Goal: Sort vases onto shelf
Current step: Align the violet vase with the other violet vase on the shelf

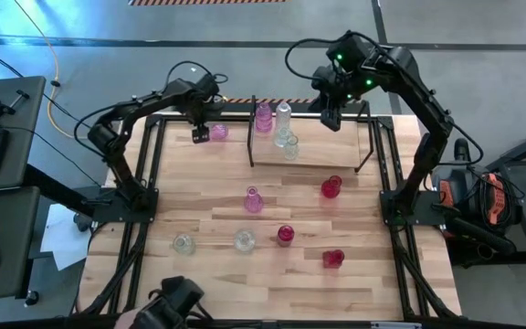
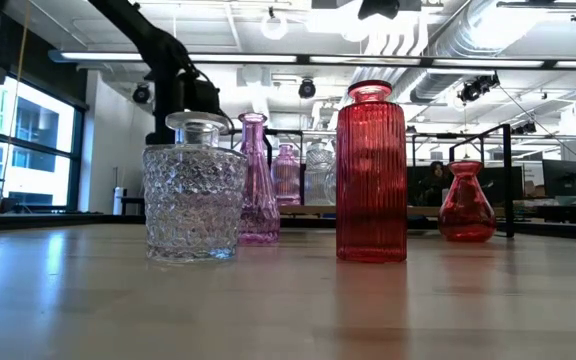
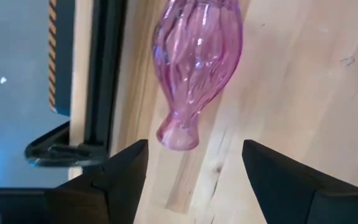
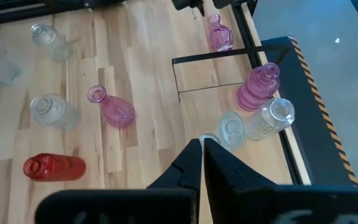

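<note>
Left pincer (image 3: 191,168) released beside pink vase (image 3: 194,68); right pincer (image 4: 202,155) clenched over shelf (image 4: 229,59)

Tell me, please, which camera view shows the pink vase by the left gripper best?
The left wrist view: the pink vase fills the picture, lying on the table past the open left gripper. The high view shows it small, beside the shelf. The right wrist view shows it far off. In the low view I cannot pick it out.
</note>
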### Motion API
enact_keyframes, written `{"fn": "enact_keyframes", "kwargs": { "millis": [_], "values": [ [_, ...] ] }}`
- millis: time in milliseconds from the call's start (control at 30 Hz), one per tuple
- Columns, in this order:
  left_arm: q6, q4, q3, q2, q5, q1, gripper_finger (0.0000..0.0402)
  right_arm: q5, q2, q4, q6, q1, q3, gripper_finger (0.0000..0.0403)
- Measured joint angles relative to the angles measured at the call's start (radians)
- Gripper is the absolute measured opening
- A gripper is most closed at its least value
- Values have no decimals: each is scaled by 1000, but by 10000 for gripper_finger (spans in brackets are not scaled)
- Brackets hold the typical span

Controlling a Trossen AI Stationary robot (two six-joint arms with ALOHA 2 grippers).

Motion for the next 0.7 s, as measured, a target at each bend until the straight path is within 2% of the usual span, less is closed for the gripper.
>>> {"fn": "enact_keyframes", "kwargs": {
  "millis": [300, 500, 700],
  "values": [
    [60, 34, 0, 47, 47, 10, 255, 0, -3, -1, 7, 1, 0, 0],
    [47, 39, -1, 114, 66, 22, 255, 0, -7, -3, 18, 0, 0, 0],
    [58, 121, 1, 118, 95, 22, 255, 0, -7, -3, 18, 0, 0, 0]
  ]
}}
